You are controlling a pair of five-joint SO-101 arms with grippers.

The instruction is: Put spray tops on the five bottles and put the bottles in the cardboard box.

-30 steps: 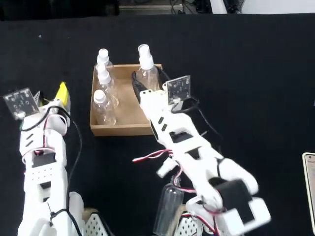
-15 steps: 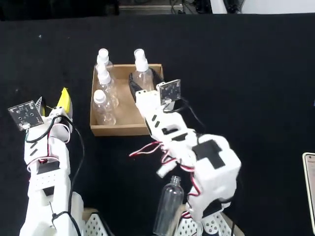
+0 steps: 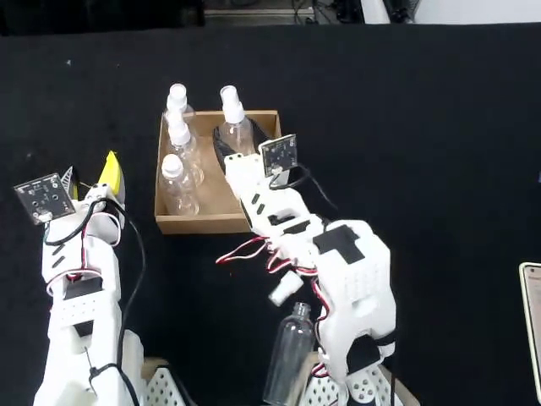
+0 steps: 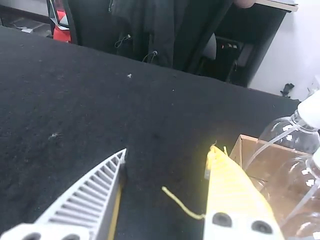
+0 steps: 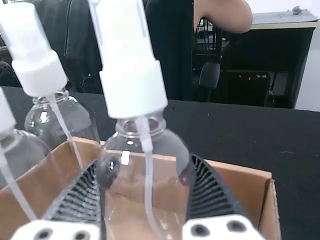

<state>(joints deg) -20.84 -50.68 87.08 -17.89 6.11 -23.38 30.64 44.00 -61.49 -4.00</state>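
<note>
Four bottles are up at the cardboard box (image 3: 194,224) right now. The three capped bottles (image 3: 177,139) stand along its left side, and the fourth bottle (image 5: 135,145) is over the far right part. It is upright with its spray top (image 5: 131,70) on, and the right gripper (image 5: 147,165) has its fingers clamped on the clear body just below the shoulder. So this looks like the set-down, and here's how to make it clean.

I can't tell whether the base is touching the box floor yet, so the bottle should come straight down and stay vertical. It should also stay off the far wall and off its neighbours. Release only once the bottle is carried by the box, and part the fingers just enough to let go. Then lift out along the same line, because the tall spray top is easy to clip on the way up.

Over on the left, the left gripper (image 4: 167,155) waits beside the box with fingers apart, holding nothing.

One more to go: the fifth bottle (image 3: 289,351) sits uncapped on the surface (image 3: 439,152) near the arm bases. The small white piece (image 3: 283,293) just beside its neck may be its top, though I can't be sure.
</note>
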